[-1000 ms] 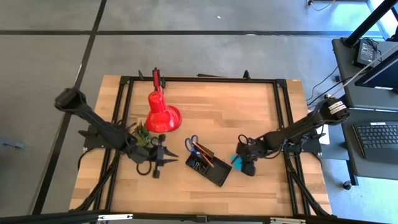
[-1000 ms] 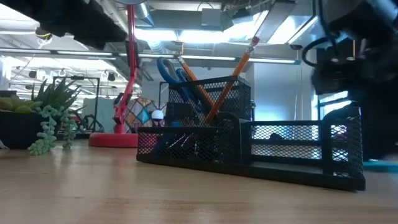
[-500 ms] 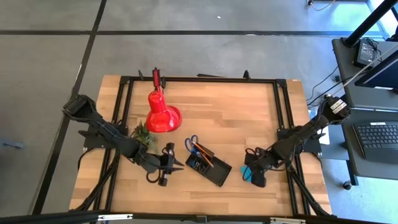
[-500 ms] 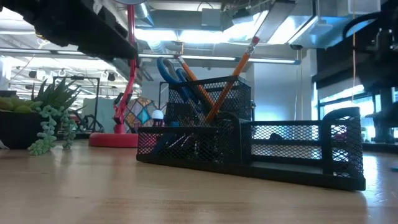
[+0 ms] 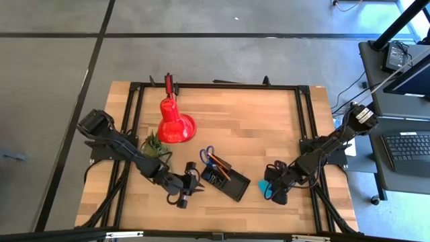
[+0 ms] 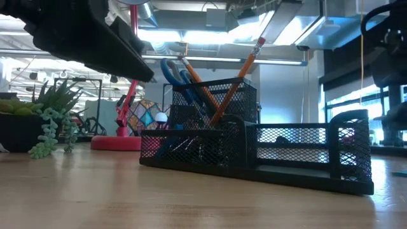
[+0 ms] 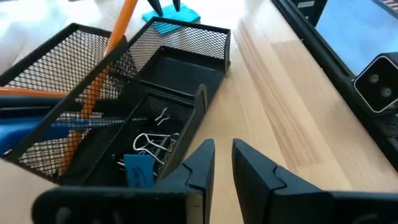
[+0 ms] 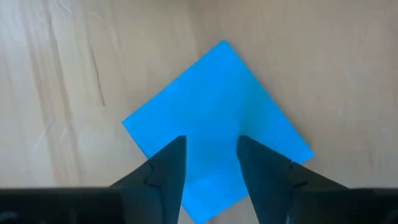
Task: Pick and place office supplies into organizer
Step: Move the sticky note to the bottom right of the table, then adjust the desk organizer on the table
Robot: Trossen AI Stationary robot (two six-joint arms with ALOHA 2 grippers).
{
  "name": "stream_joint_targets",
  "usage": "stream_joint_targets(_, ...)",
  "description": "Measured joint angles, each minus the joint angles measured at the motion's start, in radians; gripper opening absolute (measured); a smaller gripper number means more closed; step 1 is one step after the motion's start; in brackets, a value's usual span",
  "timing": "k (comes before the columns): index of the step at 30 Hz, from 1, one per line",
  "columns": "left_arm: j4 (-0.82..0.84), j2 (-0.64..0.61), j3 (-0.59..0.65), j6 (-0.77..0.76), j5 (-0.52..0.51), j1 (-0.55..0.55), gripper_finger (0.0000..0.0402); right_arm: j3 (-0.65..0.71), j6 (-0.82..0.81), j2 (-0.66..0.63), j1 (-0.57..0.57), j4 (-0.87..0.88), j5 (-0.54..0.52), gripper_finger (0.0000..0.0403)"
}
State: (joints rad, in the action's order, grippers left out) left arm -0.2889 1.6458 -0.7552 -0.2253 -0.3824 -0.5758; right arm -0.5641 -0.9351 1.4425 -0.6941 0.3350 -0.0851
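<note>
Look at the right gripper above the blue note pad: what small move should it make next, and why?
Probably lower straight down and close on the note pad. The right gripper hangs over it with its fingers apart, and the pad lies flat on the table, outside the organizer. The left gripper waits beside the organizer, holding nothing.

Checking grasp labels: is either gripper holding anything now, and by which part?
Nothing is held. The left gripper is empty beside the black mesh organizer; the open right gripper hangs over the light-blue square note pad.
</note>
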Motion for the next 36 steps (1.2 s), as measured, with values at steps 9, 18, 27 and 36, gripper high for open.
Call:
stream_joint_targets(9,-0.011,0.077,-0.025,0.0,0.0,0.008,0.0049,-0.03,0.03,0.002,0.001,0.009,-0.009,0.0153)
stream_joint_targets(18,-0.061,0.142,-0.025,-0.04,0.072,0.042,0.0047,-0.09,0.024,0.002,0.002,0.101,-0.009,0.0153)
stream_joint_targets(27,-0.082,0.142,-0.025,-0.033,0.064,0.044,0.0047,-0.207,0.074,0.0,0.002,0.126,-0.091,0.0153)
stream_joint_targets(36,-0.081,0.142,-0.025,-0.032,0.061,0.047,0.0045,-0.209,0.339,0.037,0.002,-0.379,-0.101,0.0153)
